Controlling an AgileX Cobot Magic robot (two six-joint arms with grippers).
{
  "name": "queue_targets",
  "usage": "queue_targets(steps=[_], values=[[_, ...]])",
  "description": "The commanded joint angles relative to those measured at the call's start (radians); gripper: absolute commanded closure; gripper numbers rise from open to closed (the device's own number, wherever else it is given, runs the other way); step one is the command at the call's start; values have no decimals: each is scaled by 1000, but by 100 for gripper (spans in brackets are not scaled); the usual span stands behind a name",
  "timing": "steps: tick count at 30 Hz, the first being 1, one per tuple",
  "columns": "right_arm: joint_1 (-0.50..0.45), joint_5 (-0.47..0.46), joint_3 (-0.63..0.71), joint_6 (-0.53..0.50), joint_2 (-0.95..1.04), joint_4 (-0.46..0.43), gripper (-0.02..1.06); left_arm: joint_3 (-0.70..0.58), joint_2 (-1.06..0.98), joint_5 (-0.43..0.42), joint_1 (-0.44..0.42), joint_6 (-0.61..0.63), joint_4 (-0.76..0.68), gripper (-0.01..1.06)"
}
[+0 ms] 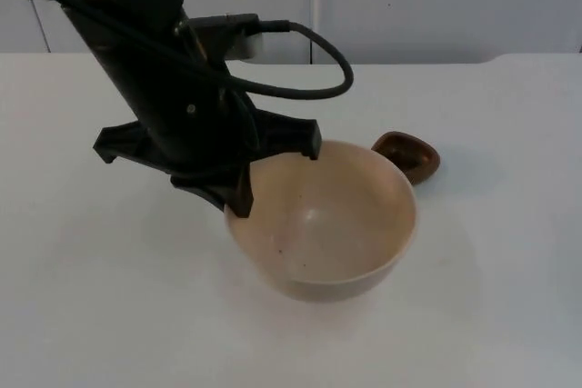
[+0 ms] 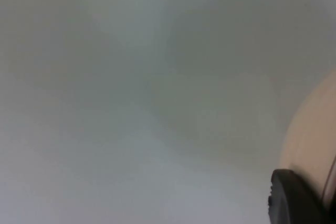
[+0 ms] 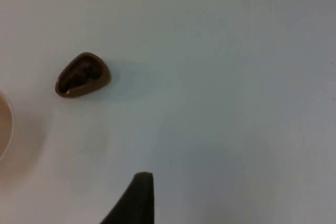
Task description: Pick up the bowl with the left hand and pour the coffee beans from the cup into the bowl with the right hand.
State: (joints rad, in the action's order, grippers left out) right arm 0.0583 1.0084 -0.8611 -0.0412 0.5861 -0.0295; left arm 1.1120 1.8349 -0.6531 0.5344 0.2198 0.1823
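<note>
Bowl [image 1: 327,224] (smooth, round, beige) at left tool [image 1: 277,174], brown cup [image 1: 407,155] beside.

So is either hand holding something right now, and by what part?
The left hand sits at the near-left rim of the bowl, apparently gripping it. The right hand holds nothing; the cup stands free.
</note>
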Motion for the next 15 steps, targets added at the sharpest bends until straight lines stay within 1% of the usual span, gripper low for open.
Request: queue_targets(steps=[1,2,5,6,7,10,11,13,15], values=[[-5,-19,-60,-5,82,-6,-1,-1,-10,2,3,31,-21,105],[-5,-15,-87,-5,131,-9,-1,-1,-10,-3,3,45,-33,105],[-5,-11,-172,-12,259,-56,-1,-1,-10,-5,3,87,-72,105],[-5,-11,-172,-12,259,-56,-1,-1,-10,-5,3,87,-72,105],[-3,-6,-200,-22,302,-73,-1,-1,-10,-7,3,87,-72,105],[-3,-6,-270,-57,416,-143,-1,-1,-10,-12,3,87,-70,105],[-3,-6,-270,-57,416,-143,-1,-1,-10,-12,3,87,-70,105],[1,-3,-315,-63,488,-173,-1,-1,-10,-14,3,87,-70,105],[32,10,-374,-63,567,-176,-1,-1,-10,-14,3,87,-70,105]])
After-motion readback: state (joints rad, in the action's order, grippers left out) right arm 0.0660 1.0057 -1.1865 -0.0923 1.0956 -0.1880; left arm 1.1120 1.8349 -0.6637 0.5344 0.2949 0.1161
